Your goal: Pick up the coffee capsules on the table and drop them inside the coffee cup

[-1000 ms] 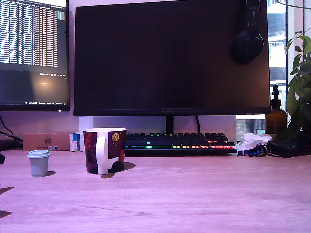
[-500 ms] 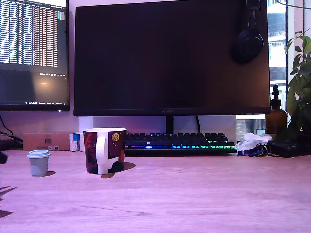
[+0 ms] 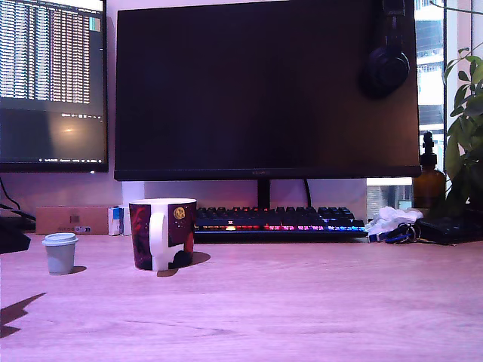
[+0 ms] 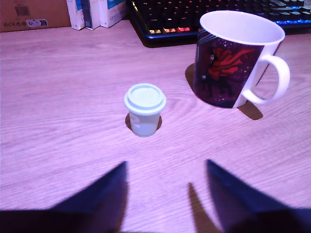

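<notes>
The coffee capsule (image 4: 145, 110) stands upright on the wooden table (image 3: 317, 302), wide rim uppermost, apart from everything around it. In the exterior view it is found at nine o'clock from the coffee cup (image 3: 162, 233), near but not touching. It can be judged light and fairly stiff, a small smooth plastic pod likely to tip or skid if nudged from one side only. The tapered wall below the rim is the place to be taken hold of, with one finger on each flank, so that the overhanging rim may keep it from slipping downward. Little force should be needed; too much might dent the wall.

The cup is seen upright, its mouth open and its white handle turned away from the capsule. A lit keyboard (image 3: 279, 219) lies beyond it at two o'clock.

The gripper (image 4: 165, 167) is held with its fingers spread apart and empty, the capsule lying just ahead of the gap, slightly off centre.
</notes>
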